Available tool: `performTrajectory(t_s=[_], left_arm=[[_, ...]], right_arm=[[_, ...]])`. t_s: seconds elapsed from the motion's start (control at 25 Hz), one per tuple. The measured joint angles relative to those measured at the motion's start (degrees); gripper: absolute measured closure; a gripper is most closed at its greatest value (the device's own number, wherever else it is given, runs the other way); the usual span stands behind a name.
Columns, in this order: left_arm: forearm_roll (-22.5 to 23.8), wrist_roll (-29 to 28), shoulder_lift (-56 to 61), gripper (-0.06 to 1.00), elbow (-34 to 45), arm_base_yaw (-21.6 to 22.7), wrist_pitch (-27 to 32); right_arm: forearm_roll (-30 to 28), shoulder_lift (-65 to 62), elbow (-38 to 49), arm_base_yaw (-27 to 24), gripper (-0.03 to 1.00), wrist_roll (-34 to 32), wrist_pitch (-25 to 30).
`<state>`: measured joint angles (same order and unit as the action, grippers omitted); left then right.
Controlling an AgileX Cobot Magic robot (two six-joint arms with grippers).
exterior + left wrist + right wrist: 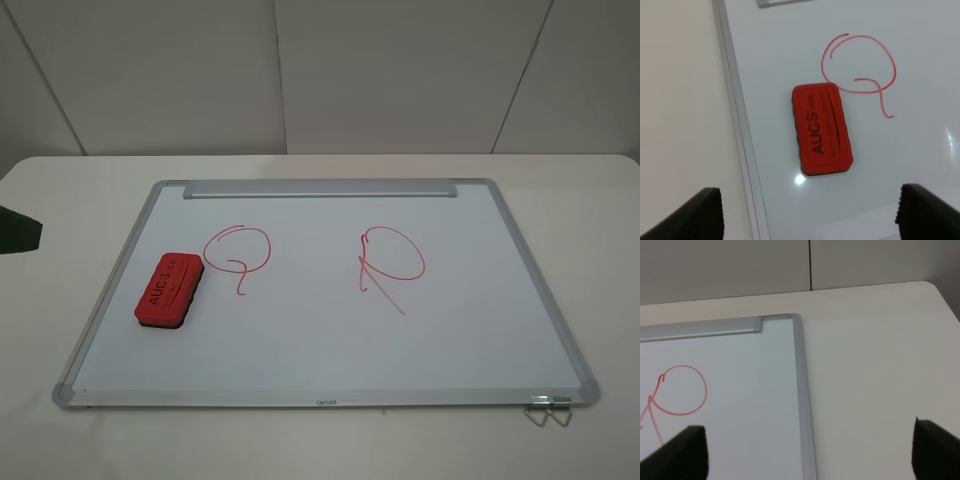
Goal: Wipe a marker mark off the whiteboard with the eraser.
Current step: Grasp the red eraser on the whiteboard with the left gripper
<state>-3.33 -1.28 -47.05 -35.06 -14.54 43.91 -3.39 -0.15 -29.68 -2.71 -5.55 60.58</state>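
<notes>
The whiteboard (pixel 470 340) lies flat on the table, silver frame all round. On its left part rests the red eraser (pixel 170 290), lettering up, felt sole down. Just right of it is the marker mark (pixel 237 252), a red round loop with a short tail. In the left wrist view my left gripper (pixel 807 202) hangs open above the board's left edge, short of the eraser (pixel 821 130) and the marker mark (pixel 860 65), holding nothing. My right gripper (pixel 810 442) is open and faces the whiteboard's far right frame (pixel 801 390), also holding nothing.
A second red mark (pixel 392 258), a P-like loop with a long slanted stroke, sits on the board's right half. A silver bar strip (pixel 320 188) runs along the far edge, and wire clips (pixel 548 412) hang at the near right corner. A dark piece of the left arm (pixel 18 232) shows at the left edge.
</notes>
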Motion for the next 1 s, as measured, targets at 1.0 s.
performTrajectory(t_s=[1.0], left_arm=[[4.29, -4.79, -49.13, 0.17, -12.66, -7.12, -9.51]], right_arm=[[0.00, 0.00, 0.00, 0.00, 0.24, 0.00, 0.00]])
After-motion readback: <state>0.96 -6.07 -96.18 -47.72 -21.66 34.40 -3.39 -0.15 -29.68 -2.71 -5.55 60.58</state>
